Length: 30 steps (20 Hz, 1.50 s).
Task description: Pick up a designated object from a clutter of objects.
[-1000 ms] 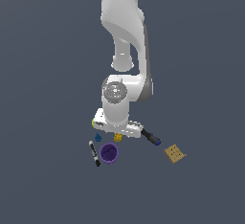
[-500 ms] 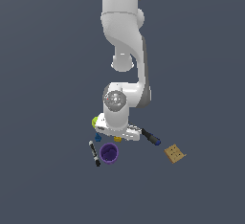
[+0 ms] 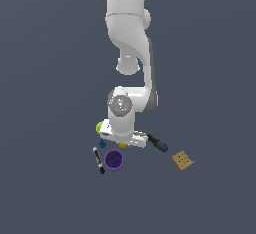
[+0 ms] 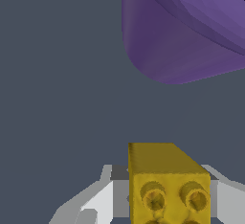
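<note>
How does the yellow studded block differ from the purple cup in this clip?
Colour: the yellow block is yellow-orange; the purple cup is purple. Shape: the block is boxy with round studs on one face; the cup is round and open-topped. Size: in the exterior view the block is much smaller than the cup. Position: the block lies between the gripper's fingers; the cup stands free beside it. Both rest on the same grey surface.

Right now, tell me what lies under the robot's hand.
The yellow studded block sits between the gripper fingers, the purple cup just beyond. In the exterior view the hand covers nearly all of the block and part of the screwdriver; contact cannot be judged.
</note>
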Tool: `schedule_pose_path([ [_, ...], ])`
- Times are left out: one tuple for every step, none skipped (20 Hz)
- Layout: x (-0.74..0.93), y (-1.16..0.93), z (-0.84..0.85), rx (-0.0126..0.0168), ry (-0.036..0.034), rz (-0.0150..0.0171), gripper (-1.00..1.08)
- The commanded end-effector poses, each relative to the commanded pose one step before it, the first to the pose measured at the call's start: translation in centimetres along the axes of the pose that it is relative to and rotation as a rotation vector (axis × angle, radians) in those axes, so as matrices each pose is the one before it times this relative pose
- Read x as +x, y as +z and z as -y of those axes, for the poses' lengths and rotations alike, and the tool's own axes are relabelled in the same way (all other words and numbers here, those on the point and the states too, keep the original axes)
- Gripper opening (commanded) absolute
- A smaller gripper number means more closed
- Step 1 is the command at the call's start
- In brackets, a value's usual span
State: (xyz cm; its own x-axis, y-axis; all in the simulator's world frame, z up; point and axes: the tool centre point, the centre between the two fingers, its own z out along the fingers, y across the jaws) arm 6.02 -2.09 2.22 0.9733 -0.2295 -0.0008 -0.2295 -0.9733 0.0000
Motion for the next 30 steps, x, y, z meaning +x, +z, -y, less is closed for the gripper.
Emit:
schedule_pose_path([
  [0.035,0.024,-0.020,-0.00005,0.00031,-0.00061,-1.00],
  [-0.027,-0.049,0.002,0.00000,0.00000,0.00000,-1.00],
  [-0.005,-0.025,0.005,0.00000,0.00000,0.00000,-1.00],
  [-0.014,-0.076,0.016,0.00000,0.00000,0.00000,-1.00],
  [-0.024,-0.127,0.027,0.00000,0.00000,0.00000,-1.00],
  [-0.034,-0.178,0.038,0.00000,0.00000,0.00000,-1.00],
  [-0.043,-0.229,0.049,0.00000,0.00000,0.00000,-1.00],
  [-0.053,-0.280,0.059,0.00000,0.00000,0.00000,-1.00],
  [-0.063,-0.332,0.070,0.00000,0.00000,0.00000,-1.00],
  [-0.073,-0.385,0.082,0.00000,0.00000,0.00000,-1.00],
  [-0.082,-0.438,0.093,0.00000,0.00000,0.00000,-1.00],
  [-0.092,-0.493,0.104,0.00000,0.00000,0.00000,-1.00],
  [-0.102,-0.548,0.116,0.00000,0.00000,0.00000,-1.00],
  [-0.112,-0.604,0.128,0.00000,0.00000,0.00000,-1.00],
  [-0.122,-0.662,0.140,0.00000,0.00000,0.00000,-1.00],
  [-0.132,-0.721,0.152,0.00000,0.00000,0.00000,-1.00],
  [-0.143,-0.782,0.165,0.00000,0.00000,0.00000,-1.00],
  [-0.153,-0.842,0.177,0.00000,0.00000,0.00000,-1.00],
  [-0.162,-0.899,0.188,0.00000,0.00000,0.00000,-1.00],
  [-0.170,-0.951,0.199,0.00000,0.00000,0.00000,-1.00],
  [-0.177,-1.001,0.209,0.00000,0.00000,0.00000,-1.00],
  [-0.184,-1.047,0.218,0.00000,0.00000,0.00000,-1.00],
  [-0.189,-1.091,0.227,0.00000,0.00000,0.00000,-1.00],
  [-0.195,-1.134,0.235,0.00000,0.00000,0.00000,-1.00],
  [-0.195,-1.168,0.234,-0.00040,0.00028,0.00001,-1.00],
  [-0.202,-1.207,0.250,0.00000,0.00000,0.00000,-1.00],
  [-0.199,-1.209,0.250,0.00000,0.00000,0.00000,-1.00],
  [-0.195,-1.193,0.248,-0.00043,0.00011,-0.00021,-1.00],
  [-0.186,-1.161,0.241,0.00000,0.00000,0.00000,-1.00],
  [-0.178,-1.133,0.236,0.00000,0.00000,0.00000,-1.00],
])
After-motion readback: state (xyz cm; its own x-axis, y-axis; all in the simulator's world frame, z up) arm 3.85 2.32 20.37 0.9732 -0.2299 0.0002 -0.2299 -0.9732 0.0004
